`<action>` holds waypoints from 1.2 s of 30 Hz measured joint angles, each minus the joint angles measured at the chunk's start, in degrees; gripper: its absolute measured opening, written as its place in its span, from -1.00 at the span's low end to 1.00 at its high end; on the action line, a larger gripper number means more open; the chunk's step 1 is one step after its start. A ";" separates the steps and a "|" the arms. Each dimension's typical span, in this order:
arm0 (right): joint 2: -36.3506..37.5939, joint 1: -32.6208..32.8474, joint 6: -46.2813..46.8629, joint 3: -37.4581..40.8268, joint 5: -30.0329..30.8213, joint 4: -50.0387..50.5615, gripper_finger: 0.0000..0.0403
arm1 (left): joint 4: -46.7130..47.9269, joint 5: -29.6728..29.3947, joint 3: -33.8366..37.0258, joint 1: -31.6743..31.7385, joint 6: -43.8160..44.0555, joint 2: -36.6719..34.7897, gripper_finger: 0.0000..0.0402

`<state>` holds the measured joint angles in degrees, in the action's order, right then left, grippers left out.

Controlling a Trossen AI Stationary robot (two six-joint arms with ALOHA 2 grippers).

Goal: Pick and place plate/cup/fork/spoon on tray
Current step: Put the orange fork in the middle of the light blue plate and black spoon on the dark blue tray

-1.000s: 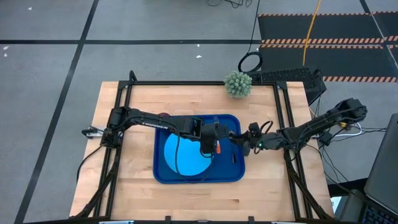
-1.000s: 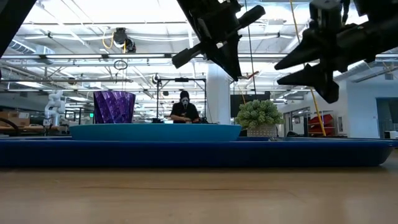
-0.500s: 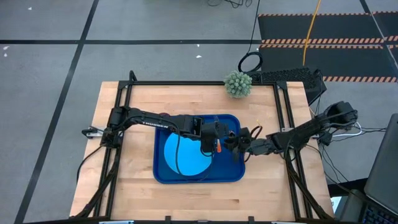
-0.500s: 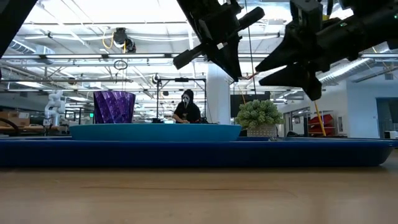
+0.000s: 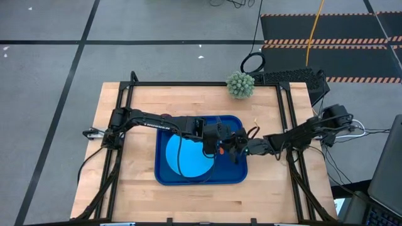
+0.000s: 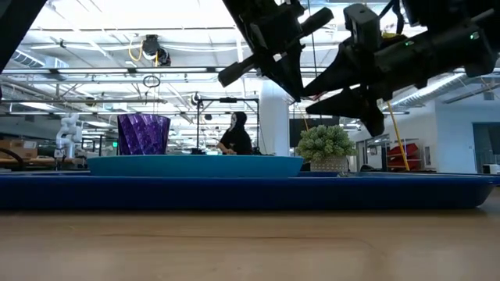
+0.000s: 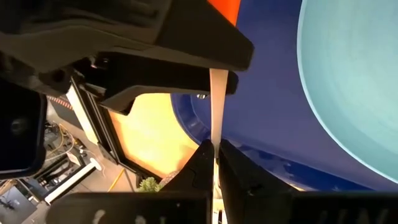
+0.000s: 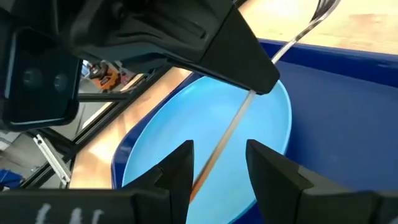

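Above the tray: we see the left claw (image 5: 219, 143) clamped on the small fork with an orange handle and silver tines (image 8: 249, 106), held in the air over the large dark blue rectangular plastic tray (image 5: 235, 176).
Right claw (image 5: 237, 143): fingers apart, just beside the left claw, straddling the fork's shaft in its wrist view.
Collision risk: we judge the two claws close enough to knock together if either shifts sideways.
Drop risk: if the left claw lets go before the right has closed, the fork would fall and could bounce over the raised rim.
Plate: the round bright light-blue plate (image 5: 186, 156) lies in the tray's left part.
Cup: the small dark purple cylindrical cup (image 6: 143, 134) stands behind the plate in the low view.
Open room: the tray floor to the right of the plate and the bare wooden worktop (image 5: 135, 188) around the tray.
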<state>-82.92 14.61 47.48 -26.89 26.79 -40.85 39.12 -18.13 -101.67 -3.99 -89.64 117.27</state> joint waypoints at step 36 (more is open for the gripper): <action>0.05 -2.43 -3.84 0.04 0.22 7.84 -1.00 | -2.08 -5.56 -0.02 -1.05 7.17 -7.26 -0.51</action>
<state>-82.87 12.18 43.63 -26.85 27.01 -33.01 37.04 -23.69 -101.69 -5.04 -82.47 110.01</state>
